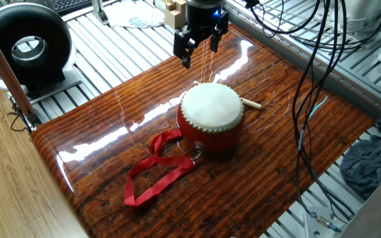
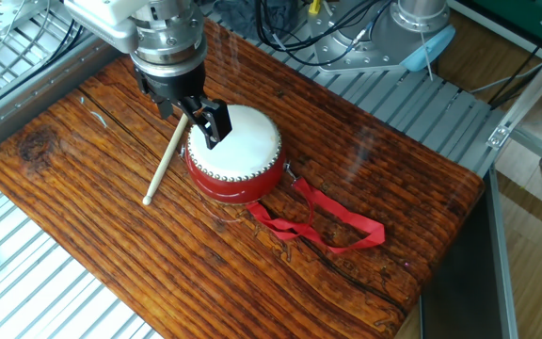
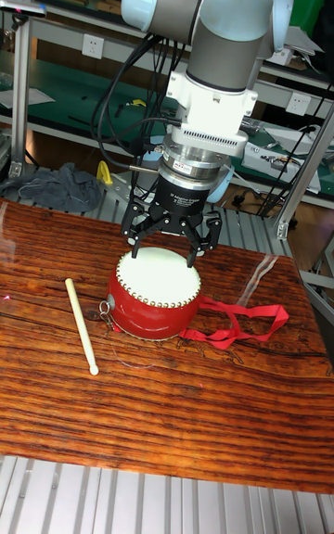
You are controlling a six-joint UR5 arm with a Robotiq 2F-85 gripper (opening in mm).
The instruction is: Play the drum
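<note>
I have the gripper [image 3: 167, 242] hanging in the air with its two fingers [image 1: 184, 58] spread apart and nothing between them. It touches neither the skin nor the stick.

The drum [image 1: 210, 112] sits upright near the middle of the wooden table [image 1: 98, 149], cream skin facing up, red body and studded rim showing all round. In the tall fixed view the gripper is directly above the drum's [image 3: 156, 279] far rim, with its fingertips just over the edge of the skin and a clear gap beneath them. From the other fixed view one finger [image 2: 213, 127] overlaps the edge of the skin on the side where the drumstick lies, while the rest of the gripper [image 2: 191, 118] stands over the table just beside the drum [image 2: 238, 146]. From one fixed view the gripper [image 1: 199, 49] shows well up and beyond the drum. I read it as raised over the drum's edge rather than over its centre, though I cannot tell the exact line-up.

The drumstick [image 2: 166, 160] lies flat on the table, just beside the drum, passing under the gripper. The red ribbon strap [image 2: 323, 221] trails loose across the wood on the opposite side. A big black ring-shaped device [image 1: 25, 39] stands off the table's corner, well apart from everything.
</note>
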